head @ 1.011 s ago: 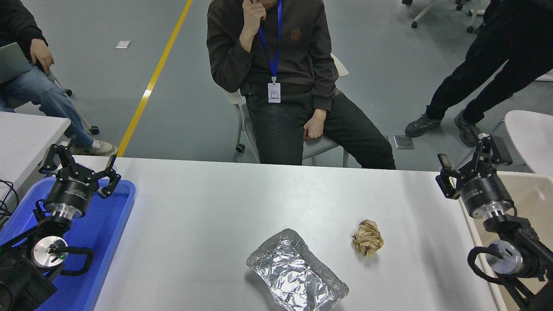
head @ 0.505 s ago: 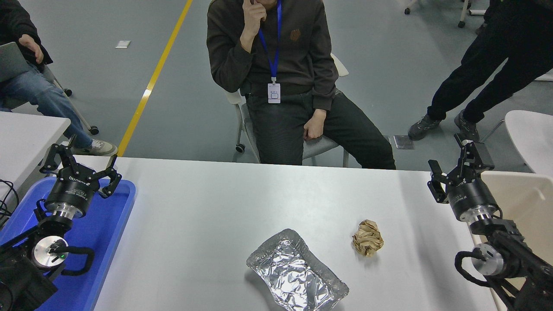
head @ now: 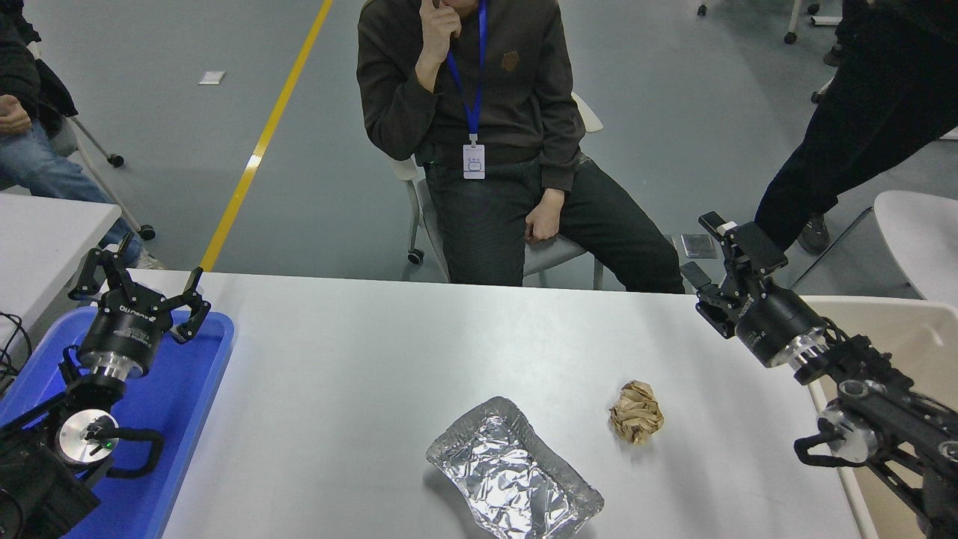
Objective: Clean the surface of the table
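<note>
- Head view: right gripper [head: 712,253] hangs over the far right edge of the table surface [head: 359,374], fingers apart, nothing held.
- Crumpled brown paper ball [head: 636,412] sits right of centre, w/ the foil packet [head: 513,470] near it at the front edge; they don't touch.
- Likely step: reach for the ball. Come down from above, straddle it, close gently – it's light & could roll.
- Left gripper [head: 142,278] parked over the blue tray [head: 187,404] at lower left, fingers spread, empty.
- Tabletop matte, otherwise bare. Beige bin [head: 917,337] at right looks the likely drop spot.
- Room: seated person [head: 479,112] at far side, others at the edges, grey floor w/ yellow line [head: 262,142].
</note>
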Robot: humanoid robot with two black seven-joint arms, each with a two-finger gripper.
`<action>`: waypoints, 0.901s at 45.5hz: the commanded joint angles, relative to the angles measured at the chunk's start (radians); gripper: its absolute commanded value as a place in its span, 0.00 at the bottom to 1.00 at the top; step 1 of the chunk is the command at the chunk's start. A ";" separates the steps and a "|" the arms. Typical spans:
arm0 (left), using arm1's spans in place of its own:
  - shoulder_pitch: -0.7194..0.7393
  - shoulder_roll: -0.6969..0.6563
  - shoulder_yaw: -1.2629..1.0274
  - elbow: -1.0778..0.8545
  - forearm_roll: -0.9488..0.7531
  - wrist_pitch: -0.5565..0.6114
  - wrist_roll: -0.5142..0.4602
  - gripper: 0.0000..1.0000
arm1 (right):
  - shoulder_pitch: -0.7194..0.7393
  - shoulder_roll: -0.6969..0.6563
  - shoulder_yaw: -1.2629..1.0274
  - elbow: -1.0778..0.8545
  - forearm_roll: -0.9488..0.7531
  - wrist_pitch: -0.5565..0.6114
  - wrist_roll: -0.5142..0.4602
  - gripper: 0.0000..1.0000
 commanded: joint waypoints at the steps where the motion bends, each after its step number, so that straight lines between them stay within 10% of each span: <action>1: 0.000 0.000 0.000 0.000 0.000 0.000 0.000 1.00 | 0.073 -0.078 -0.141 0.121 -0.199 -0.002 -0.039 0.99; 41: 0.000 0.000 0.000 0.000 0.000 0.000 0.000 1.00 | 0.529 0.072 -0.654 0.193 -0.736 -0.002 -0.128 0.99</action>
